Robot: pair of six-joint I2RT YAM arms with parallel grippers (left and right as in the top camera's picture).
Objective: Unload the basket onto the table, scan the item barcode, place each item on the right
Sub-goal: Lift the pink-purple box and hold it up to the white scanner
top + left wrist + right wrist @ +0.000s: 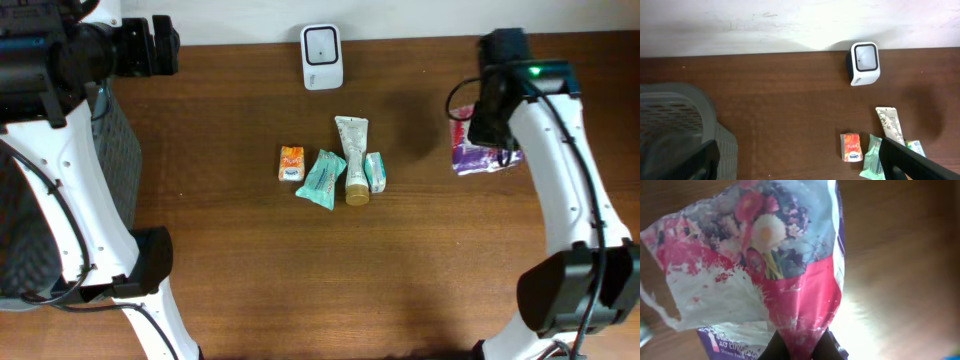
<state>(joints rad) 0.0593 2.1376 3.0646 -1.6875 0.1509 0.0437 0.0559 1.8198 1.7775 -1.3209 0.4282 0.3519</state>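
Floral pouch (790, 280): pinched at one edge, probably for presenting its barcode.
Right gripper (801, 347): pressed together on that edge.
Scanner (322, 55): upright, well apart.
Left gripper (805, 172): spread, empty.

Brown wood table (230, 260); white scanner (322, 56), orange pkt (291, 162), teal pouch (321, 179), tube (353, 158), sm. box (375, 171)

The scanner (322, 55) stands at the middle of the desk's (230, 270) far edge. In front of it, at the desk's centre, four things lie in a row, left to right: a carton (291, 163), a packet (321, 180), a tube (354, 160) and a small box (375, 172). A basket (112, 150) sits at the left edge. A pouch (482, 157) is near the right edge, well apart from the row.
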